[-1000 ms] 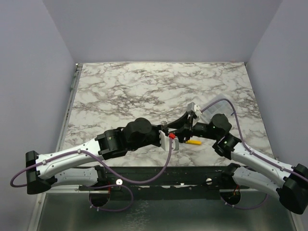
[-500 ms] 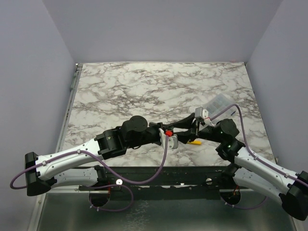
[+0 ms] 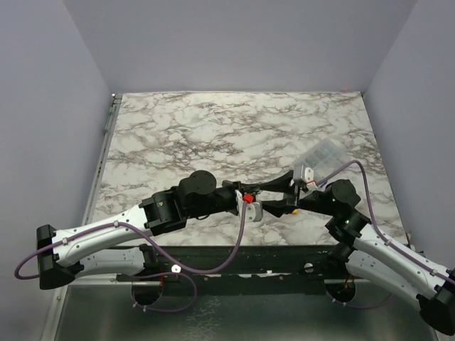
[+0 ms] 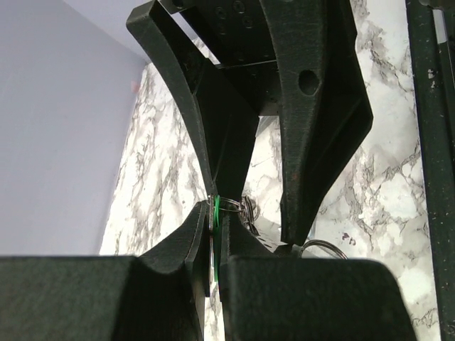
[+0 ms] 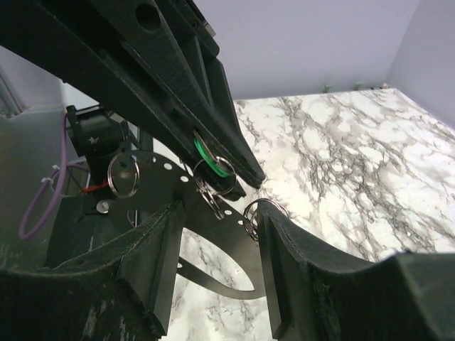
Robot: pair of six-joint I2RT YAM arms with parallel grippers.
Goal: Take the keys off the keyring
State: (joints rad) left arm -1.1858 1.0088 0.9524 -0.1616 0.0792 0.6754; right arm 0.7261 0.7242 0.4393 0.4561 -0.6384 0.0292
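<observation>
My left gripper [image 4: 215,213] is shut on the small green-headed key [image 4: 216,210] and holds it above the table. The keyring [image 5: 222,177], a string of thin silvery rings, hangs from the key. In the right wrist view the key [image 5: 207,153] sits between the left fingertips [image 5: 238,165]. My right gripper [image 5: 219,213] is open, its jaws on either side of the hanging rings. One ring [image 5: 261,212] lies against its right finger [image 5: 298,263]. In the top view the left gripper [image 3: 256,188] and right gripper [image 3: 281,206] meet tip to tip near the front edge. Other keys are not distinct.
A clear plastic box [image 3: 323,158] lies right of centre behind the right wrist. The yellow handle of a screwdriver [image 3: 291,210] peeks out under the right gripper. A black rail [image 5: 163,177] runs along the table's front edge.
My right wrist has moved slightly to the right. My left gripper has stayed near the same spot, still shut on the key.
</observation>
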